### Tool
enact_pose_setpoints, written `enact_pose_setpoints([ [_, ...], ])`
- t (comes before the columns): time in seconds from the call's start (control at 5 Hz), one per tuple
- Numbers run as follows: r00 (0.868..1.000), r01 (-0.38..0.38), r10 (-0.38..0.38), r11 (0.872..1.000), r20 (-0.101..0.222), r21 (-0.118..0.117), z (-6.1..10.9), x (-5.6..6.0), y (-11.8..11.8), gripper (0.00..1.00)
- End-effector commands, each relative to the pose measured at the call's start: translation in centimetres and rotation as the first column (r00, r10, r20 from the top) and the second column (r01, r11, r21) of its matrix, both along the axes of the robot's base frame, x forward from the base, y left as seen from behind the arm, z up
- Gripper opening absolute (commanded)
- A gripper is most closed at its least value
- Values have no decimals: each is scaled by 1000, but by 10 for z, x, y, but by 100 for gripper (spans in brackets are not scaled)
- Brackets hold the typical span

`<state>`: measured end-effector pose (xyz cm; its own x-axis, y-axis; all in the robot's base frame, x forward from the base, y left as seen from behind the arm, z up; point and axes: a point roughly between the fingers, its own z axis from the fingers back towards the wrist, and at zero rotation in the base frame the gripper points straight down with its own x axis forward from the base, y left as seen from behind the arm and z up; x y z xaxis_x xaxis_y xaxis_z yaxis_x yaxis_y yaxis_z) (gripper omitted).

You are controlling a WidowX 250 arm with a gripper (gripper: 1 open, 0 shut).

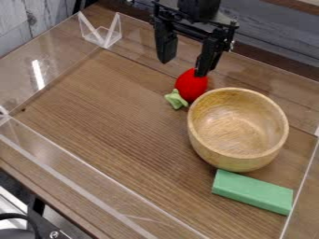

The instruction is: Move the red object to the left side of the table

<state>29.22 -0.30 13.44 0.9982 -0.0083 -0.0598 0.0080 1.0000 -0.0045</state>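
The red object (189,84), a small strawberry-like toy with a light green leafy end at its lower left, lies on the brown wood-grain table (112,121) just left of the wooden bowl's far rim. My gripper (186,56) hangs directly above it, black fingers pointing down and spread apart. The right finger (210,58) reaches down to the toy's upper right edge, while the left finger (165,47) ends higher and to the left. Nothing is held between them.
A wooden bowl (238,127) sits right of centre, close beside the toy. A green rectangular block (253,190) lies near the front right. Clear acrylic walls (50,56) edge the tabletop, with a clear bracket (100,31) at the back left.
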Motion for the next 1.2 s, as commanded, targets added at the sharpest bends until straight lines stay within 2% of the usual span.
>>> enact_pose_setpoints([
  [0.0,1000,-15,15,1000,-20,-5,-14,1,-2,100],
  [0.2,998,-29,29,1000,-47,-9,-32,3,-6,100],
  [0.4,999,-25,24,1000,-49,-11,-35,0,-1,0],
  [0.6,999,-19,18,1000,-27,-11,-28,-3,10,0],
  [1.0,997,-28,28,1000,74,-8,7,10,40,0],
])
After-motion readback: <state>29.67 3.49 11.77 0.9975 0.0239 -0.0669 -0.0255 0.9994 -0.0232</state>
